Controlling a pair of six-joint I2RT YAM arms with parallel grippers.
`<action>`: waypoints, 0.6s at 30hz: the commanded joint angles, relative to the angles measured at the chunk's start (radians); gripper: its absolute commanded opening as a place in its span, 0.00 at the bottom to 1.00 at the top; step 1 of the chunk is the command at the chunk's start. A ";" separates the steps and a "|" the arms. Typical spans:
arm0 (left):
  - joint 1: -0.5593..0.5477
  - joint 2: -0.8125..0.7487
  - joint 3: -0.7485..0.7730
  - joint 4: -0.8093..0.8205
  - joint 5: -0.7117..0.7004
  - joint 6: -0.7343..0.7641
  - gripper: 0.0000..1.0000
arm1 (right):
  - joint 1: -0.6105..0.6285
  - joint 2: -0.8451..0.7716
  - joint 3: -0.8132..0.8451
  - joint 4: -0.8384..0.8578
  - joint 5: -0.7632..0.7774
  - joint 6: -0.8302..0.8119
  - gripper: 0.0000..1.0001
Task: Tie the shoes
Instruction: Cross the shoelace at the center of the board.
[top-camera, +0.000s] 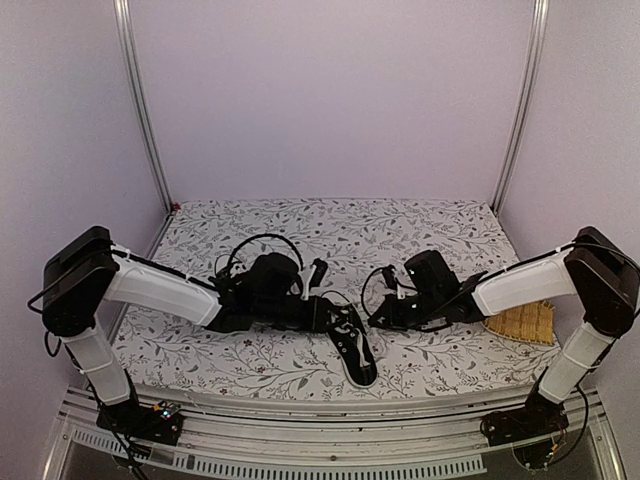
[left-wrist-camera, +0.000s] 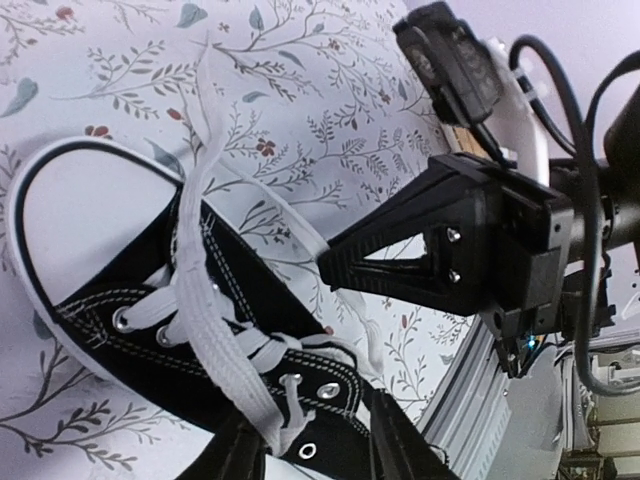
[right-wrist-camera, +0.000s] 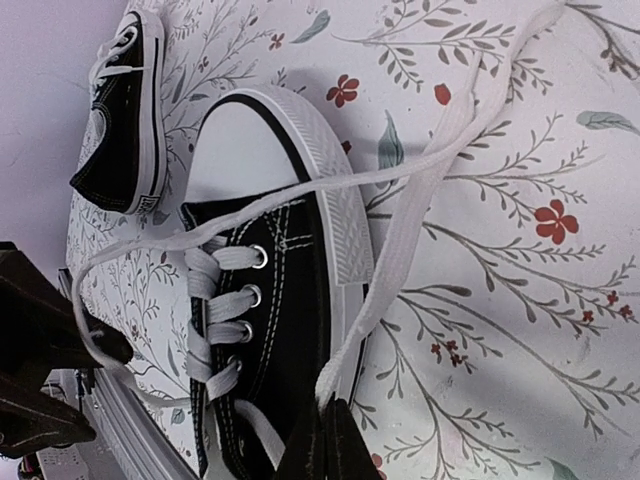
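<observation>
Starting the knot seems the step in hand: the right claw (right-wrist-camera: 325, 440), pressed together, pinches one white lace (right-wrist-camera: 400, 230) of the shoe (top-camera: 355, 352) at the near-middle tabletop (top-camera: 420, 225). The left claw (left-wrist-camera: 318, 450) stands part-spread over its eyelets (left-wrist-camera: 125, 320). Next, it should close on the other lace (left-wrist-camera: 205, 300).

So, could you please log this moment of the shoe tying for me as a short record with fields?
shoe in work: black canvas sneaker, lying between the two grippers, no bow tied
other shoe: second sneaker, lying apart beyond the first one's toe, untouched
right gripper: shut on the loose white lace beside the sole
left gripper: open, over the sneaker's eyelets
surface: floral cloth
</observation>
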 joint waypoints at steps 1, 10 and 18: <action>0.007 0.045 0.084 -0.016 0.004 0.027 0.40 | -0.001 -0.101 -0.044 -0.044 0.049 0.006 0.03; 0.059 0.120 0.166 -0.130 0.002 0.017 0.45 | -0.002 -0.251 -0.118 -0.076 0.068 0.051 0.03; 0.082 0.173 0.201 -0.105 0.076 0.018 0.42 | -0.002 -0.351 -0.073 -0.113 0.098 0.028 0.03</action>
